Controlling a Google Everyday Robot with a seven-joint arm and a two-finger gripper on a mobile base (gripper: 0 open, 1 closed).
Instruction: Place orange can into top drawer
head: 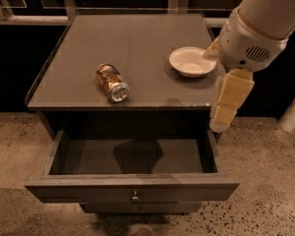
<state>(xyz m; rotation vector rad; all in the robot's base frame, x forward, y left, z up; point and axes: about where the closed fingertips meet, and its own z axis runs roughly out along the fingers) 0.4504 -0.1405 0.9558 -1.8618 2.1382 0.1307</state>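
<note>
The grey worktop [137, 38] fills the upper middle of the view, and beneath it the top drawer [177, 191] stands pulled out, its floor bare. The robot arm [258, 28] reaches in from the upper right. Its pincer [221, 122] hangs down just beside the worktop's right front corner, above the drawer's right side; it is fully open. A cream bowl [191, 61] sits at the worktop's right. The orange can [112, 82] lies on its side left of centre, well apart from the pincer. A small knob [134, 197] marks the middle of the drawer front.

Arm [265, 23], running off frame upper rt, is covering rt rim of bowl [189, 62]; hand [222, 122], hanging rt of centre, is hiding corner of counter [137, 38].
</note>
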